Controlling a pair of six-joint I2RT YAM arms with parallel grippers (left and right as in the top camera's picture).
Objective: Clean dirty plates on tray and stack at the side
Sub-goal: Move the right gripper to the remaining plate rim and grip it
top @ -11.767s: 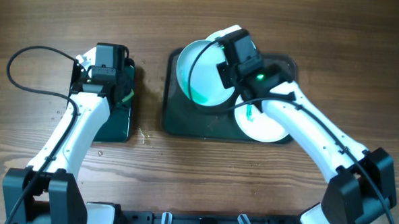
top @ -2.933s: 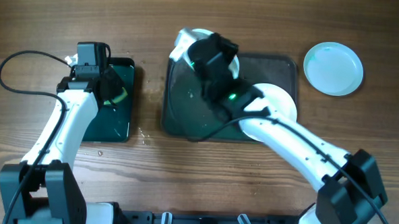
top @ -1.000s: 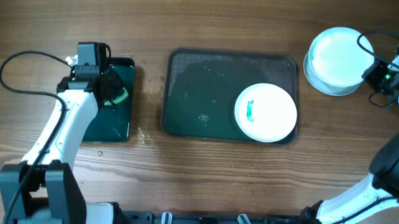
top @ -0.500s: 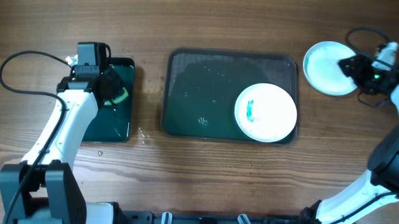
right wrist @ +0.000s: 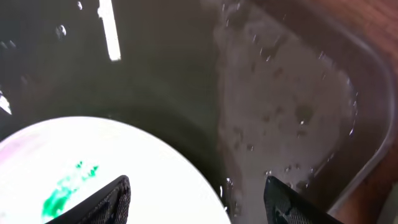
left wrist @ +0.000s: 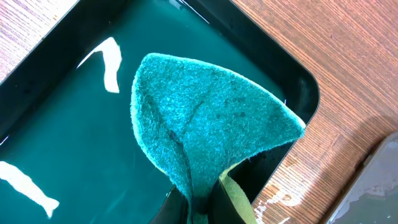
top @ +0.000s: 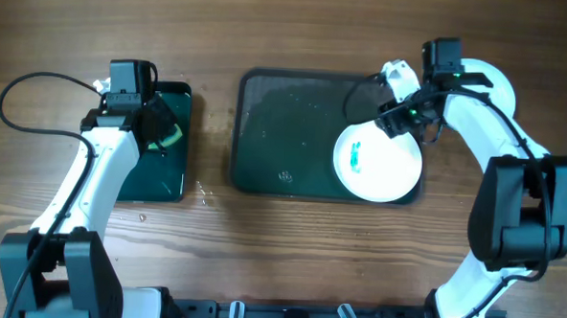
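Observation:
One white plate [top: 384, 168] with a green smear [top: 355, 157] lies at the right end of the dark tray [top: 285, 130]. My right gripper [top: 389, 118] hovers open over the plate's far edge and holds nothing. In the right wrist view its two black fingers straddle the plate [right wrist: 93, 162] rim, and wet tray floor [right wrist: 280, 112] lies beyond. The right arm partly covers the spot at the side where the other plates sit. My left gripper [top: 155, 129] is shut on the green sponge [left wrist: 205, 118] above the small black tray [left wrist: 62, 124].
The small black tray [top: 153, 177] holds greenish water left of the big tray. A black cable [top: 18, 99] loops at the far left. Water drops [top: 204, 189] spot the wood between the two trays. The right arm's elbow [top: 521, 217] stands at the right edge.
My right gripper let go at the stack on the right, opened, and swung left over the tray to the smeared plate. The left arm and sponge have not moved.

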